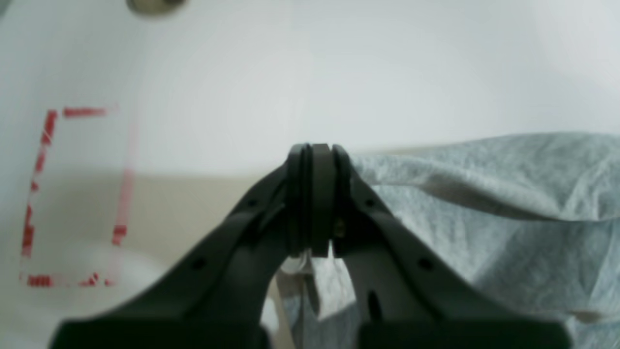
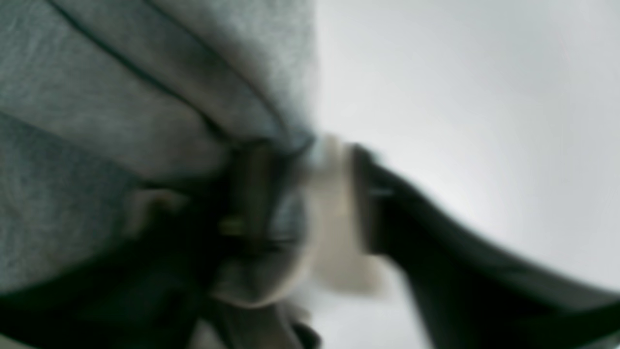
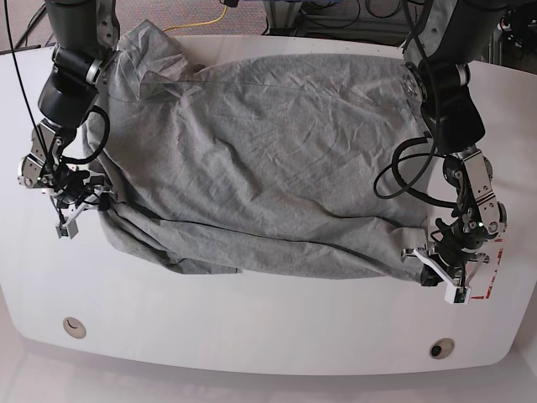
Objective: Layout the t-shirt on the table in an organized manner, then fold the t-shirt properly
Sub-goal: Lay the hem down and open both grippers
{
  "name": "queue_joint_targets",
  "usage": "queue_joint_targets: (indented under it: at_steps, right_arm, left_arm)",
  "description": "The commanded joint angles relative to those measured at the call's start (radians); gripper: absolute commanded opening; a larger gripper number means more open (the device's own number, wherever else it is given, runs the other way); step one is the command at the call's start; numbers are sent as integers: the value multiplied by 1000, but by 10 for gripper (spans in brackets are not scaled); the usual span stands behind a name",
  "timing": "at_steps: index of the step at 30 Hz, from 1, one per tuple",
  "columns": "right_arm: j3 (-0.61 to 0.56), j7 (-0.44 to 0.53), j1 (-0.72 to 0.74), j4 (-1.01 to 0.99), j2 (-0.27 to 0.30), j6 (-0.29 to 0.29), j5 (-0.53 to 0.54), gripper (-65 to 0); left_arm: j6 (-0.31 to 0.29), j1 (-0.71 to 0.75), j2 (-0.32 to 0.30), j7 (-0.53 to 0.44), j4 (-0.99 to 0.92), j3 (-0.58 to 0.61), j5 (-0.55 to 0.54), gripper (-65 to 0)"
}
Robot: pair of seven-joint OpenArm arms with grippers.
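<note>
left wrist view: the left gripper fills the lower middle, its two black fingers pressed together with no gap at the tips. the heather-grey t-shirt lies bunched and wrinkled to the right of the fingers, its edge touching them; whether any cloth is pinched between the tips cannot be told. the glossy white table spreads behind. a broken red outline mark sits to the left, apart from the cloth, and a round hole shows at the top edge.

right wrist view: heavily blurred. the right gripper has its dark fingers standing apart, with a pale gap between them. grey t-shirt folds cover the upper left and drape over the left finger, while the right finger stands over bare white table. whether the cloth is gripped cannot be told.

base view: the t-shirt is spread wide across the middle of the table, wrinkled, its near edge rolled into uneven folds. the right gripper sits at the cloth's left edge; the left gripper sits at the cloth's lower right corner, beside the red outline mark. black cables loop off both arms over the cloth edges. two round holes mark the near edge of the table. a yellow cable lies on the floor beyond the far edge.
</note>
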Motion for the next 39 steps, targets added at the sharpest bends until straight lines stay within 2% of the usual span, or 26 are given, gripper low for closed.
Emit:
queue_joint_targets:
  at_steps: [1, 4, 8, 10, 13, 17, 20, 26, 31, 34, 39]
  right_arm:
    - [2, 43, 20, 18, 23, 3, 24, -181]
    - [2, 60, 19, 18, 23, 3, 24, -5]
    - [4, 59, 22, 23, 29, 3, 24, 0]
    - [8, 59, 28, 24, 31, 3, 26, 0]
    - [10, 43, 25, 75, 37, 3, 26, 0]
    - [11, -60, 6, 204, 39, 3, 29, 0]
    - [11, -181, -37, 342, 37, 3, 72, 0]
    - [5, -365, -153, 621, 37, 3, 268, 0]
    - [2, -429, -247, 749, 15, 3, 411, 0]
    - [2, -437, -279, 786, -11, 3, 439, 0]
    - [2, -439, -321, 789, -63, 3, 436, 0]
  left_arm:
    - [0, -30, -10, -29, 15, 2, -12, -560]
    - [5, -24, -18, -29, 15, 2, -12, -401]
    - [6, -24, -35, -29, 15, 2, -12, -182]
    - [6, -24, -35, -28, 15, 2, -12, -117]
    - [6, -28, -38, -6, 15, 2, -12, -63]
    - [0, -31, -49, 30, 29, 2, -15, -35]
    - [-1, -27, -59, 53, 78, 2, -20, -40]
    - [-11, 1, -56, 132, 232, 1, -20, -35]
    - [-67, 56, -53, 179, 368, 7, -20, -35]
    - [-106, 98, -53, 196, 440, 38, -20, -36]
    - [-120, 174, -53, 205, 542, 88, -18, -38]
